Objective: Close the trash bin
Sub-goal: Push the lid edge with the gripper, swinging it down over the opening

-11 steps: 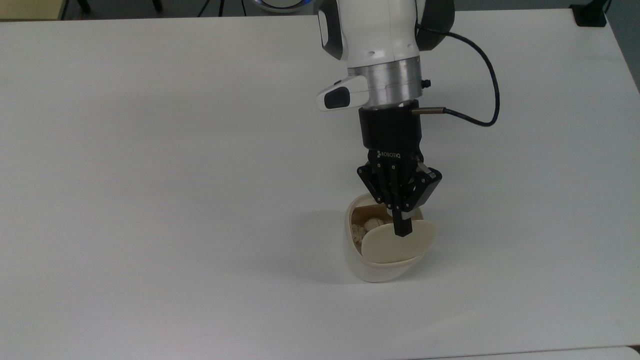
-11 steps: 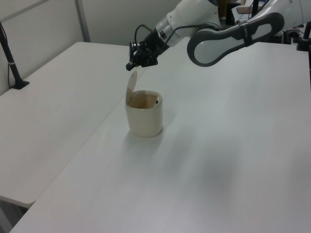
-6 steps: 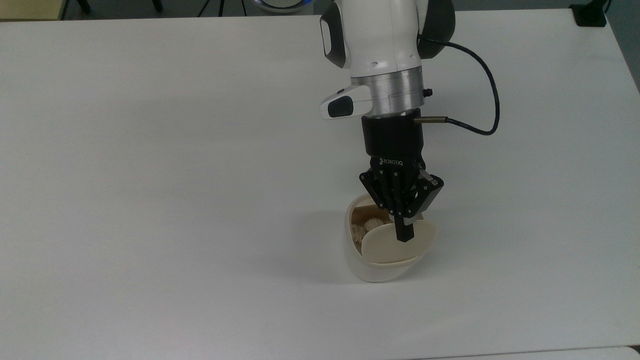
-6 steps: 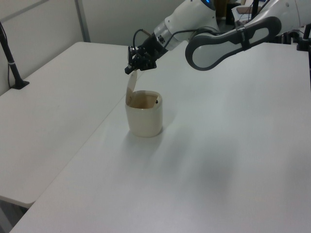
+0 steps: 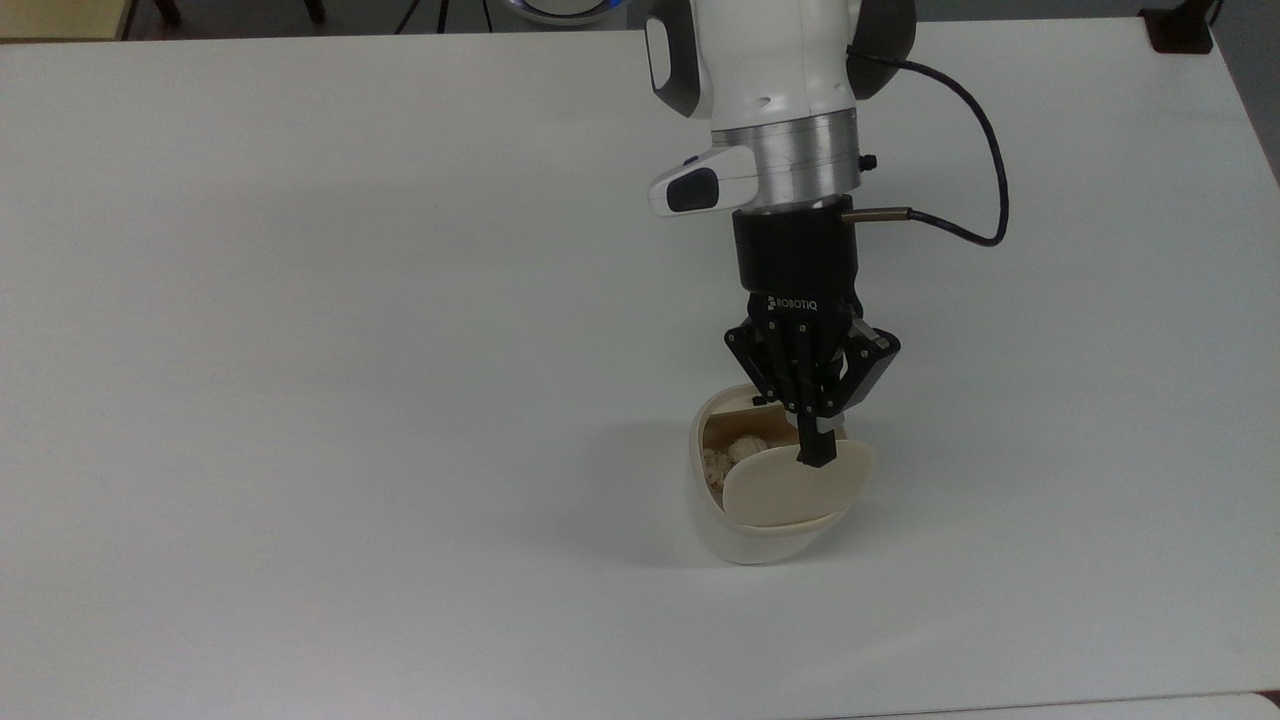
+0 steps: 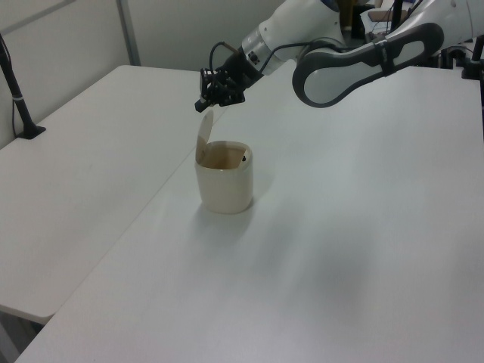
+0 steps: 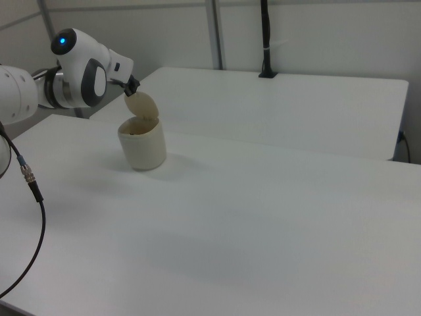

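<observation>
We have the gripper with its fingers drawn together, tips at the top edge of the upright lid; whether they pinch that edge or merely touch it, we cannot tell. Directly below the tips sits the trash bin, mouth open, pale crumpled stuff inside. The risk we see: a sideways push could slip off that thin edge, or shove the light bin across the table or tip it rather than swing the hinge. Nothing near the fingers blocks the lid's path; only a black post stands well away.
</observation>
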`<state>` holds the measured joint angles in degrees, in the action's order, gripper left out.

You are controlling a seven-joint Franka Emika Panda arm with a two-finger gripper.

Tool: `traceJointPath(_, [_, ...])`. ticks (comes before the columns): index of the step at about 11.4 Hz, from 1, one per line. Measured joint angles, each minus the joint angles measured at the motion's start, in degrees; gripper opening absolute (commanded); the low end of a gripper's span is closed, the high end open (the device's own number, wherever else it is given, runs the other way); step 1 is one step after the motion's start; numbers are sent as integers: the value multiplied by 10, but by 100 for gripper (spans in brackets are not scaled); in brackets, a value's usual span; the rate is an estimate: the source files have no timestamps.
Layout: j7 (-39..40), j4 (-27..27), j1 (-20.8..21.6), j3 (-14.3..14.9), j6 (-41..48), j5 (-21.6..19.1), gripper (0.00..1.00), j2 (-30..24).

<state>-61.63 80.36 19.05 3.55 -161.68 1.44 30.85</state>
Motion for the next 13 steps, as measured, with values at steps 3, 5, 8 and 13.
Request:
traceJointPath(3, [0,22,-2,0,0,8,0,-12])
traceJointPath(5, [0,27,-3,0,0,8,0,-15])
traceJointPath(8, [0,28,-3,0,0,8,0,-15])
traceJointPath(13, [0,45,-3,1,0,21,0,-16])
